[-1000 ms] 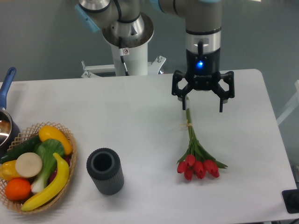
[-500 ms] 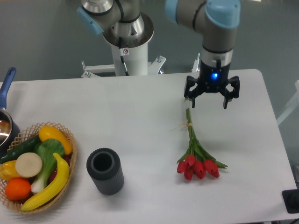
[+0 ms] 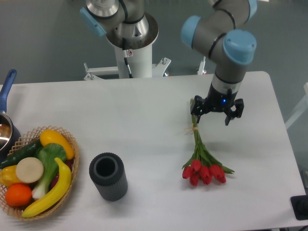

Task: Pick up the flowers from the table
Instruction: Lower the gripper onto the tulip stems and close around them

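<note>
The flowers lie on the white table, right of centre. The red tulip buds point toward the front edge and the green stems run back, tied with a pale band. My gripper hangs open over the far end of the stems. Its left finger stands above the stem tips and its right finger to their right. It holds nothing. Whether the fingers touch the stems or the table I cannot tell.
A dark ribbed cylinder cup stands upright at the front, left of the flowers. A wicker basket of toy fruit and vegetables sits at the front left. A pot with a blue handle is at the left edge. The arm's base stands behind the table.
The gripper has moved right and down, from above the stem ends to a lower place over the stem tips. It stays open. The flowers have not moved.
</note>
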